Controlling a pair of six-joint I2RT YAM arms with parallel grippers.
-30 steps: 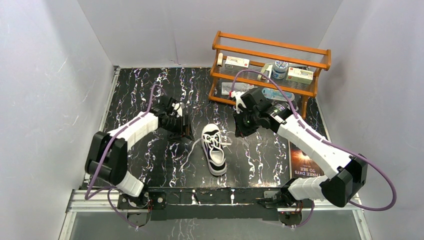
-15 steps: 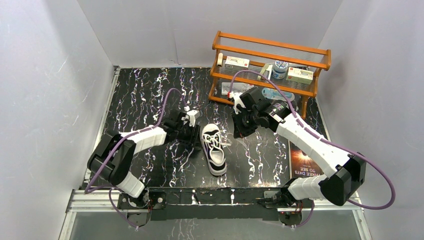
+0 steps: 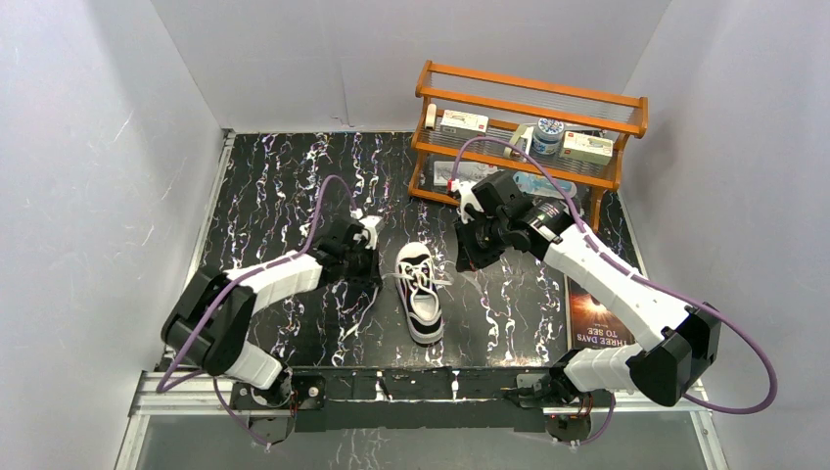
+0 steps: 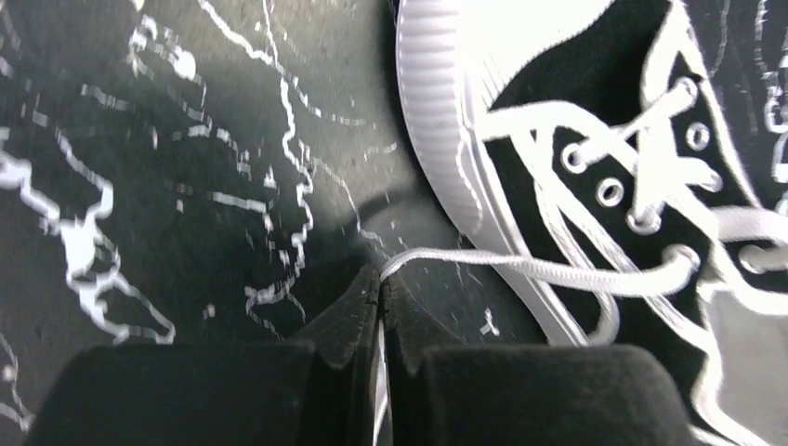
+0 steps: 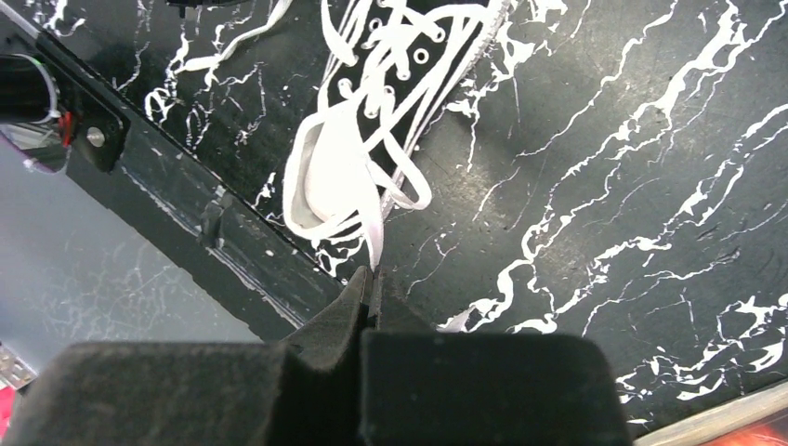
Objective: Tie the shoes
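Two lace ends are pinched, one per arm. The left gripper (image 4: 381, 290) is clamped on a white lace (image 4: 520, 268) that runs rightward across the left wrist view to the sneaker (image 3: 421, 299). The right gripper (image 5: 370, 283) is clamped on the other lace (image 5: 374, 242), which climbs the frame to the shoe's collar. From above, the sneaker lies mid-frame on the marbled table (image 3: 274, 186), its long axis running up and down the picture with the toe toward the top. It sits directly between the two grippers, which are about equally near. No knot shows yet. Crossing the ends probably comes next, so each gripper would travel inward over the eyelets. A wooden rack (image 3: 529, 127) at upper right stands close behind the right arm, and a book (image 3: 597, 318) at lower right lies partly under that arm.
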